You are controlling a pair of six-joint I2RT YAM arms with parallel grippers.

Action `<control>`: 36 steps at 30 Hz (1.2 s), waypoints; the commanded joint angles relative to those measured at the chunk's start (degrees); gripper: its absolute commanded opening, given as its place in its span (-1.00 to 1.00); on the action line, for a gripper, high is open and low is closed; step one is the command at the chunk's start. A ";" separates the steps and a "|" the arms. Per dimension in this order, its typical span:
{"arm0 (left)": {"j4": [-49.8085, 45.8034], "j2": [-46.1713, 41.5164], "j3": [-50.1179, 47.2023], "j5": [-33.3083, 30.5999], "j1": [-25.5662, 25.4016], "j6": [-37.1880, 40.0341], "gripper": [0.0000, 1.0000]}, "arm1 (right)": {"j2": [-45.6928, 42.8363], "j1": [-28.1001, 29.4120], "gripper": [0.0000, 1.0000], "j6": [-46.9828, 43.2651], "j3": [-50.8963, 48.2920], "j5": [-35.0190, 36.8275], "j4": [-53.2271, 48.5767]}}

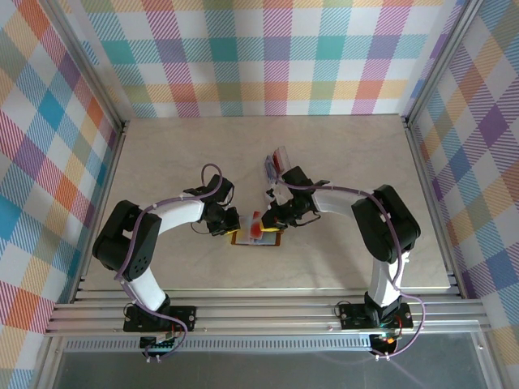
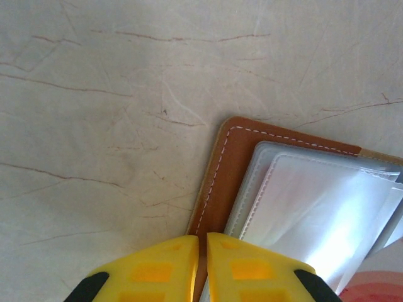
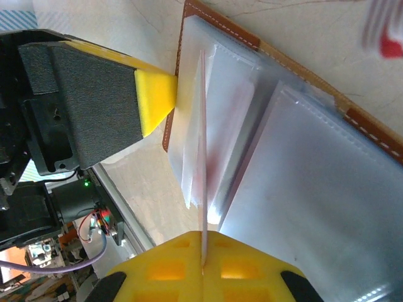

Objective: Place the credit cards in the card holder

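Counter (image 1: 162, 154): pale, marbled, with fine brown veins, fenced by plaid walls; both arms reached in toward its middle.
Card holder (image 1: 261, 238): brown leather with white stitching along the rim. It lay open and flat on the counter between the two arms, toward the near side, with its clear pockets facing up.
Left fingers (image 2: 164, 270): yellow, clenched on the card holder's brown outer edge near one corner. The left wrist view showed the leather rim running into the thin slot between them.
Right fingers (image 3: 157, 267): yellow, clenched on a credit card, which ran straight out of the seam between the two pads.
Credit card (image 3: 203, 157): red from above, no more than a thin pale line seen edge-on from the right wrist. It stood on edge over the open card holder, its far end among the clear pockets. Whether it sat inside a pocket or only against one, I could not tell.
Clear tray (image 1: 278, 164): farther back on the counter, just beyond the right arm's wrist and apart from the card holder, with more cards in it.
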 commanded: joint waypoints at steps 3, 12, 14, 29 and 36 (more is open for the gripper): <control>-1.24 3.19 -1.31 -1.34 -0.60 0.51 -0.71 | 0.86 -0.31 -1.00 1.69 -1.07 -2.26 0.77; -1.48 3.47 -1.08 -1.45 -0.60 0.35 -0.71 | 0.97 -0.40 -1.00 1.79 -3.32 0.12 -1.36; -1.48 3.67 -1.00 -1.40 -0.64 0.34 -0.71 | 1.39 -0.40 -1.00 1.34 -3.07 0.33 -2.14; -1.36 4.70 -0.56 -1.02 -0.86 0.65 -0.71 | 5.26 -0.14 -1.00 -1.12 0.98 2.67 -6.69; -1.14 4.39 -0.55 -0.97 -1.38 0.44 -0.71 | 5.99 0.28 -1.00 0.36 1.66 2.55 -5.62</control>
